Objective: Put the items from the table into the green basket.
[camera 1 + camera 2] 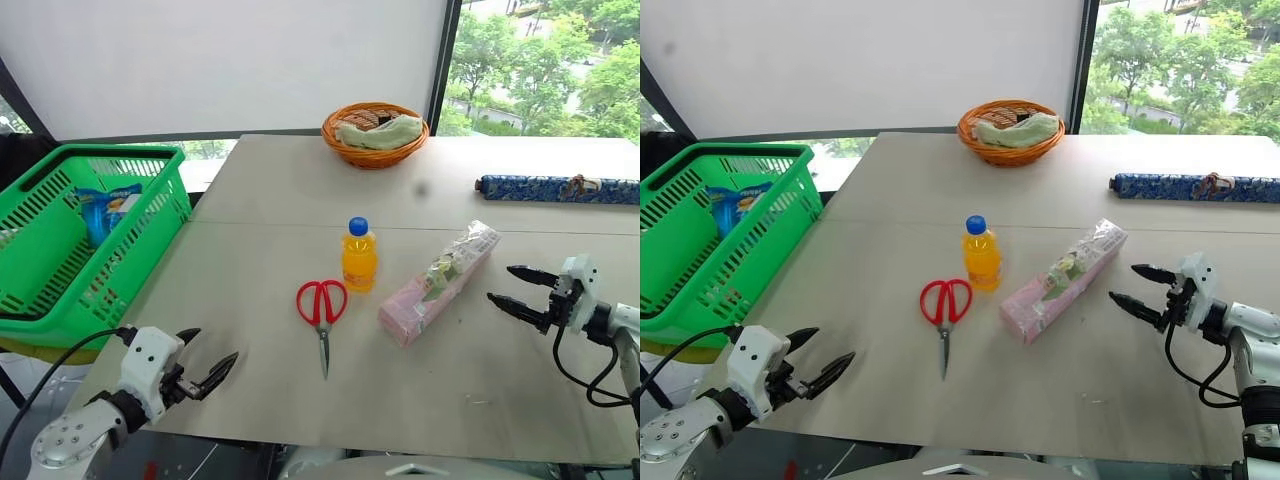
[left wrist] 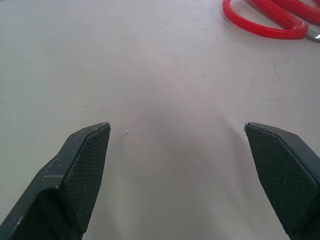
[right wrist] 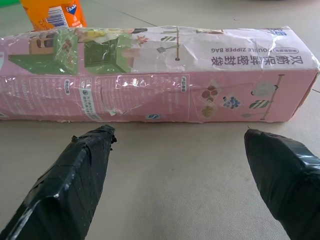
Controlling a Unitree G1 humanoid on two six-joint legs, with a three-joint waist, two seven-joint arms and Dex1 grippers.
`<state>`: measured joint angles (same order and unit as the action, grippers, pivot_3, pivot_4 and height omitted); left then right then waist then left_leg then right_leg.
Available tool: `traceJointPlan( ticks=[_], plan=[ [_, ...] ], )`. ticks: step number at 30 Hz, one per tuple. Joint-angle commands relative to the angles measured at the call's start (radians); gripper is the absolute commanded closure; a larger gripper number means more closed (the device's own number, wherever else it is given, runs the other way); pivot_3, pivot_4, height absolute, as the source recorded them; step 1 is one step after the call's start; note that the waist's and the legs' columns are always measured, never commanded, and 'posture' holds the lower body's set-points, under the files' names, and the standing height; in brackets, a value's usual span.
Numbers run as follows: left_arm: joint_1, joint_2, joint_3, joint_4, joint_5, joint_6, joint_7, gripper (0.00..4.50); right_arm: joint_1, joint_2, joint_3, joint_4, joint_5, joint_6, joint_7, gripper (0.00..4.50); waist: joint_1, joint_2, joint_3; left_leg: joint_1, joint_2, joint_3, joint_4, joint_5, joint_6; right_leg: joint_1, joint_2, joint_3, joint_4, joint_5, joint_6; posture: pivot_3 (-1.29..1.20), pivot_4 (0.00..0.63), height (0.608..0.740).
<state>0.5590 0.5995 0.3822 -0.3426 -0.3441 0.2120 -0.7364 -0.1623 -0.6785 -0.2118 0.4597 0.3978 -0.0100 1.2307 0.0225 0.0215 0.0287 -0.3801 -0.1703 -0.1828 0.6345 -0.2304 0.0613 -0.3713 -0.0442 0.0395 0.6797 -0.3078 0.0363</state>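
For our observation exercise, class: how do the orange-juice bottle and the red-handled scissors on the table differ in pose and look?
The orange-juice bottle stands upright; the red-handled scissors lie flat.
The bottle is orange with a blue cap; the scissors have red handles and a metal blade pointing toward the robot.
The bottle sits farther from the robot, the scissors nearer.
Both rest on the table, close together, outside the green basket, and neither is held.
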Motion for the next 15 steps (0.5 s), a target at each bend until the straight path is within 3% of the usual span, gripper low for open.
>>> traceJointPlan(
  ticks=[1, 15],
  plan=[
    [-0.013, 0.007, 0.009, -0.027, -0.012, 0.005, -0.006, 0.07, 0.008, -0.019, -0.028, -0.032, 0.02, -0.007, 0.009, 0.0, 0.0, 0.0, 0.0, 0.0, 0.0, 0.0, 0.0, 0.0, 0.0, 0.0, 0.0, 0.0, 0.0, 0.0, 0.0, -0.03, 0.0, 0.74],
    [-0.092, 0.012, -0.031, -0.012, -0.009, 0.039, -0.023, 0.07, 0.043, -0.032, -0.048, -0.08, 0.038, 0.003, 0.01, 0.0, -0.003, -0.001, 0.0, 0.0, 0.001, 0.003, 0.0, 0.0, 0.001, 0.0, 0.001, 0.002, 0.0, 0.0, 0.0, -0.05, 0.0, 0.74]
  ],
)
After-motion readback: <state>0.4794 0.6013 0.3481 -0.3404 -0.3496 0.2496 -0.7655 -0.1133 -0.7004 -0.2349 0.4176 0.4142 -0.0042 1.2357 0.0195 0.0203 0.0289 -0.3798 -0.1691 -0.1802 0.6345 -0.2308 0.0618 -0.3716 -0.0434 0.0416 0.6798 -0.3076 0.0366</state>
